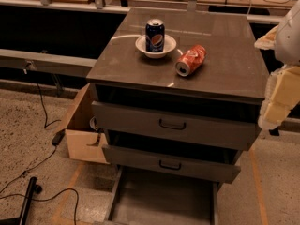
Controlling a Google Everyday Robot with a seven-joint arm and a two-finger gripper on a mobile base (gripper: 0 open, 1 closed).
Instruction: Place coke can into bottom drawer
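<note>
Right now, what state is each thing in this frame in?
coke can: lying on its side on the cabinet top, not held.
Pepsi can: upright in the white bowl.
bottom drawer: pulled open, no can in it.
upper drawers: far less out than the bottom one; fully shut or not, cannot tell.
gripper: at the right edge of view, clear of the coke can.

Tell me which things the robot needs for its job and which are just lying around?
Needed:
- coke can, lying on its side on the cabinet top
- bottom drawer, pulled open
- gripper, at the right edge

Lying about:
- Pepsi can, standing in the white bowl
- cardboard box
- cables
</note>
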